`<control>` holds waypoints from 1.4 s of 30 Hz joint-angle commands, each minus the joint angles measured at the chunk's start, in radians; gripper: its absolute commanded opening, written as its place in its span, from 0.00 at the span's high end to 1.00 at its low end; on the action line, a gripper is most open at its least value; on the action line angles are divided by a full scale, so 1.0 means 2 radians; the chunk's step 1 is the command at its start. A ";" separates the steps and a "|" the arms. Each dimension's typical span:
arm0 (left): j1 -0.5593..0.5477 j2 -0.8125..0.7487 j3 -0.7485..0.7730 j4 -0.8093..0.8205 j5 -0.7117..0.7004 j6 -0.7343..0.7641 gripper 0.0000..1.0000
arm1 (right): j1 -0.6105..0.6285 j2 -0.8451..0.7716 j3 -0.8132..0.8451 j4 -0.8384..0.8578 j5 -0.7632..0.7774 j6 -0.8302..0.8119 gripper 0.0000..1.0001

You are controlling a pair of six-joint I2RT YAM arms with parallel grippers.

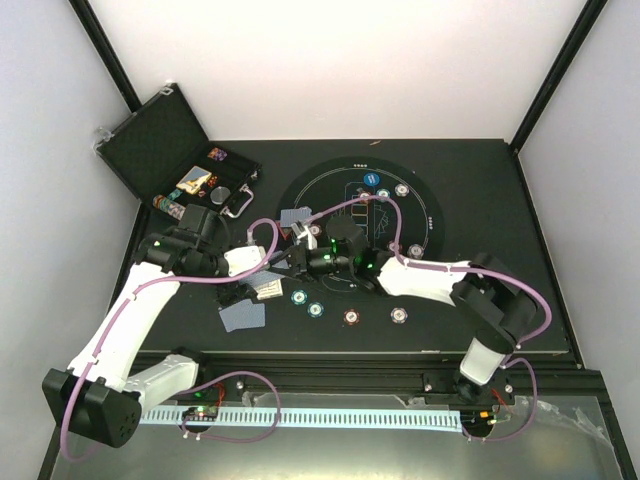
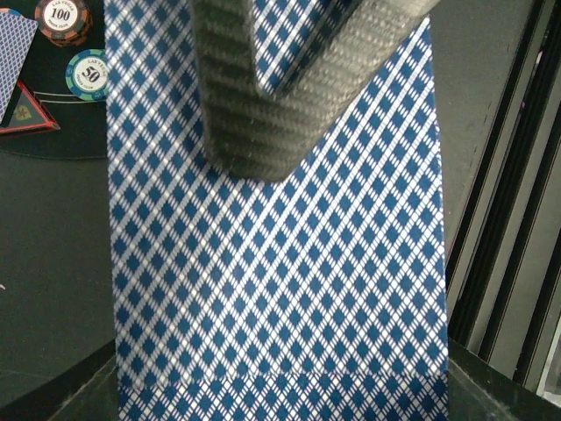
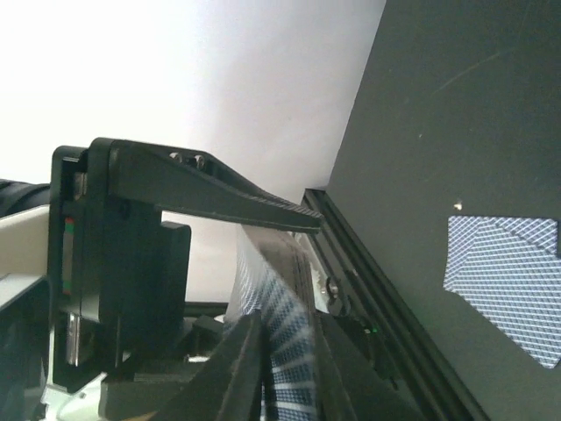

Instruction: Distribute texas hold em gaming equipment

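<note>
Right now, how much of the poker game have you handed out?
Partly done. Chips sit in front of the mat, and card pairs lie dealt. In hand: the left jaws pinch the deck, with the right jaws at its edge. Left: more cards to deal, plus small pieces in the open case.

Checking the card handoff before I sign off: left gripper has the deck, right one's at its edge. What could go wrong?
1. Right gripper straddles the edge of the deck, not clearly one card; it may pull several.
2. Left gripper grips the deck over a small patch; a tug could fan or drop cards onto the chips nearby.
</note>
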 commanded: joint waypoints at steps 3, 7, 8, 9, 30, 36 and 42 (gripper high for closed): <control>0.002 -0.012 0.005 0.005 0.016 0.005 0.98 | -0.008 -0.039 -0.010 -0.070 0.028 -0.032 0.93; 0.002 -0.011 0.005 0.006 0.016 0.003 0.99 | -0.013 -0.055 -0.011 -0.090 0.031 -0.046 0.99; 0.002 -0.011 0.005 0.006 0.016 0.003 0.99 | -0.015 -0.058 -0.013 -0.092 0.031 -0.048 0.99; 0.002 -0.012 0.005 0.005 0.015 0.003 0.98 | -0.018 -0.063 -0.015 -0.094 0.030 -0.049 0.99; 0.002 -0.010 0.006 0.007 0.005 0.002 0.99 | -0.200 -0.054 0.056 -0.213 -0.029 -0.143 0.99; 0.002 -0.011 0.007 0.004 0.007 -0.004 0.98 | -0.292 0.105 0.243 -0.346 -0.014 -0.223 0.99; 0.001 -0.009 0.009 0.003 0.008 -0.009 0.98 | -0.335 0.314 0.486 -0.452 -0.003 -0.234 0.99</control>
